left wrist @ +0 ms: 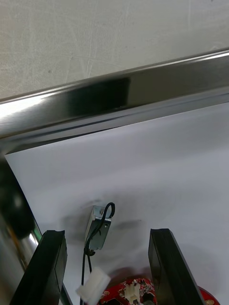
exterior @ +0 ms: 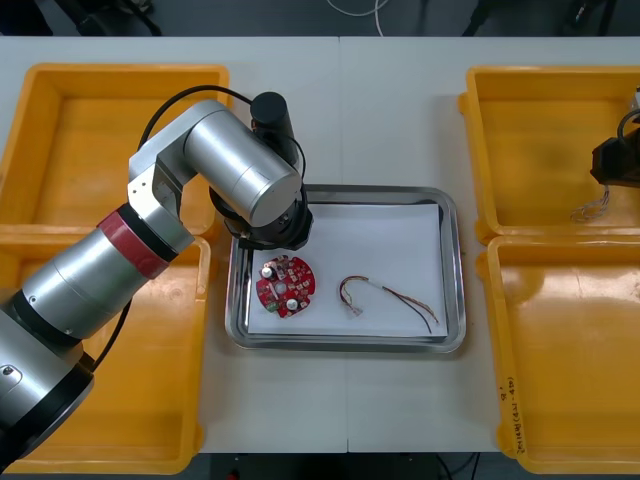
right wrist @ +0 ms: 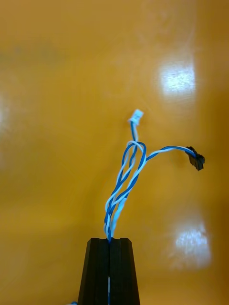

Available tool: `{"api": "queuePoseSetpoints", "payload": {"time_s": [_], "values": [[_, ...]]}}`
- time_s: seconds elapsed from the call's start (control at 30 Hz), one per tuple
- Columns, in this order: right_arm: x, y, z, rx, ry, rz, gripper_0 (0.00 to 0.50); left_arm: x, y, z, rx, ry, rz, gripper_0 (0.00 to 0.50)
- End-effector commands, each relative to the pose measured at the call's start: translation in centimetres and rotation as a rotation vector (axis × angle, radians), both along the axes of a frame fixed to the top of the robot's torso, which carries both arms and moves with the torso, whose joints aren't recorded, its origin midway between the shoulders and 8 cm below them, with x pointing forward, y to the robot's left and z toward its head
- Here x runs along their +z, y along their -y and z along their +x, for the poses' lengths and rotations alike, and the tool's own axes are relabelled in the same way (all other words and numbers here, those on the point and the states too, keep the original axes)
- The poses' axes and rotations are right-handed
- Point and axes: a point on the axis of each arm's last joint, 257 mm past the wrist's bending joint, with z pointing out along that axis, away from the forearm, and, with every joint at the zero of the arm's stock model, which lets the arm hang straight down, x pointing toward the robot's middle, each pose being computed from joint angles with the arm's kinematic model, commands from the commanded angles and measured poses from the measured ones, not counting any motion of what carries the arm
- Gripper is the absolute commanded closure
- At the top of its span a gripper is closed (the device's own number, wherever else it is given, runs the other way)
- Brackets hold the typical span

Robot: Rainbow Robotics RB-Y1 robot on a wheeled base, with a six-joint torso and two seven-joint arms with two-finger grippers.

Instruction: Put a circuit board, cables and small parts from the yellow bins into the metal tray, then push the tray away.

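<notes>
As left gripper (left wrist: 107, 232) gapes, right (right wrist: 109, 239) pinches cable (right wrist: 112, 212)

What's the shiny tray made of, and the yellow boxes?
The tray, below the open left gripper, looks like polished metal: its rim mirrors light. The yellow bins look like glossy plastic: soft glare spots below the right gripper, shut on a blue-white cable.

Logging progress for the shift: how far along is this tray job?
Done: a circuit board, a red and yellow cable and a small metal part lie in the tray. In hand: the right gripper is shut on a blue and white cable over a yellow bin; the left gripper is open above that part. Left: add that cable, then push the tray away.
</notes>
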Motion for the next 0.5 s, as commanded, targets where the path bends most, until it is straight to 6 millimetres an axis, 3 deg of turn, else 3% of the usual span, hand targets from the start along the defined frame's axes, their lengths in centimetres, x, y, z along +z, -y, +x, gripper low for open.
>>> {"api": "queuePoseSetpoints", "payload": {"time_s": [0.03, 0.17, 0.5], "values": [[3.7, 0.3, -0.8, 0.054, -0.005, -0.056, 0.500, 2.5, 2.0, 0.6, -0.007, 0.032, -0.024, 0.000], [5.6, -0.2, -2.0, 0.061, -0.031, -0.051, 0.500, 3.9, 1.5, 0.5, 0.010, 0.023, -0.045, 0.000], [10.1, -3.2, -5.7, 0.147, -0.086, -0.104, 0.500, 10.2, -0.7, -0.5, 0.037, 0.028, -0.104, 0.000]]}}
